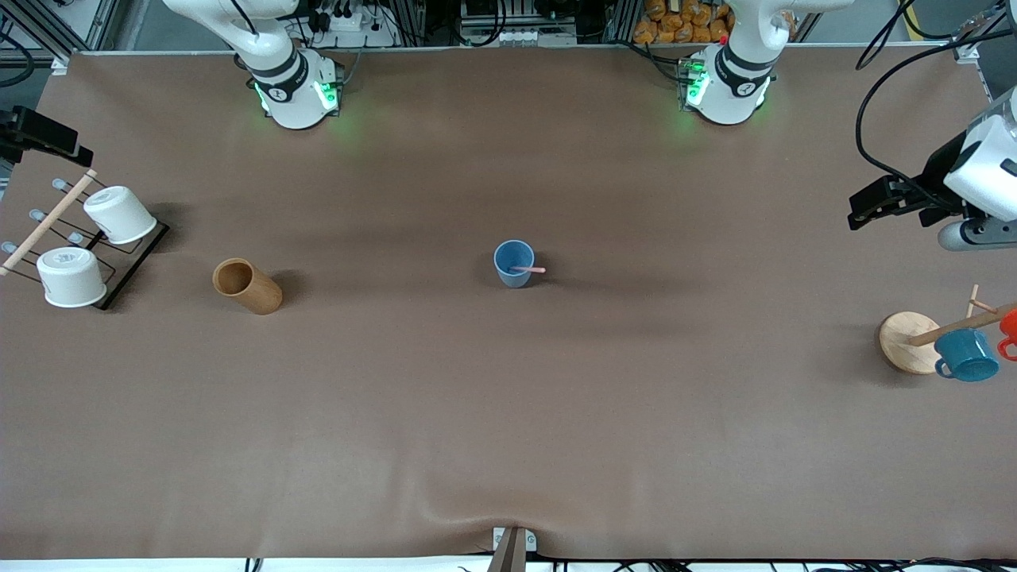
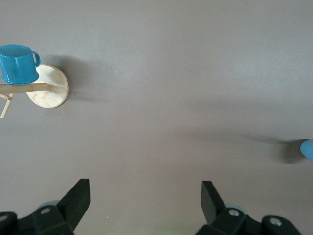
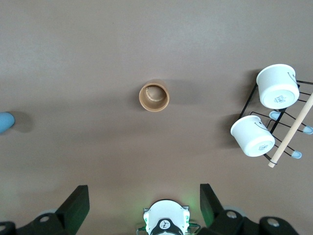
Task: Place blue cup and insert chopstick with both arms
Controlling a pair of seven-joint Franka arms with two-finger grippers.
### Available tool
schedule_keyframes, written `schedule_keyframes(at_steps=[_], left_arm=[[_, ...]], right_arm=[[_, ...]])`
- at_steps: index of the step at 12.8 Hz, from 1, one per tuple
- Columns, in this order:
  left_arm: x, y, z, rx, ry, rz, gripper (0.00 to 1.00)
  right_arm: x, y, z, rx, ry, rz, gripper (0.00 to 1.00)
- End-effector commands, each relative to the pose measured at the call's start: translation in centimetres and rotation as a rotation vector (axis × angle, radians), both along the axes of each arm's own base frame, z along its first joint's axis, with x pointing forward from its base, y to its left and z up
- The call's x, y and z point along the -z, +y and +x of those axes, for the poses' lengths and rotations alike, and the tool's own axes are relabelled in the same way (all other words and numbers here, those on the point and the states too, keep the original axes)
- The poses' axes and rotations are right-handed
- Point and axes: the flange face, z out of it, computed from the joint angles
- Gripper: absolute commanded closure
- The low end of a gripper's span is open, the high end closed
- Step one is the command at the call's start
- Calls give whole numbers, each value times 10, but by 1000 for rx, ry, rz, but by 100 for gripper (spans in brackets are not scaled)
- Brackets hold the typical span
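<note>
The blue cup point(image 1: 514, 263) is standing upright mid-table, the chopstick point(image 1: 527, 269) leaning inside it. The left gripper point(image 2: 145, 196) is hanging spread and empty over bare table at its own end — the right gripper point(image 3: 145, 201) likewise, jaws parted, holding nothing.

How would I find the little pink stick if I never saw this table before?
Look at the middle of the brown table, where a small light-blue cup stands alone, upright. The chopstick leans inside it, its tip poking over the rim. It is thin and pale pink, unlike the thicker wooden rod on the rack with the white cups at the right arm's end.
</note>
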Motion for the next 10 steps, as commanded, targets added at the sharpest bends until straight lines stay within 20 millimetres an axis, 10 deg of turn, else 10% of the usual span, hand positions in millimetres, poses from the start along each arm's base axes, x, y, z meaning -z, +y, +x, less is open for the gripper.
schedule_keyframes(at_steps=[1,10], left_arm=[[-24,4,-19,13,-25,12,0],[-44,2,-24,16,-25,11,0]], right_arm=[[-4,5,-6,-19,-25,-28,0],[-3,-1,-3,-51,-39,-30,0]])
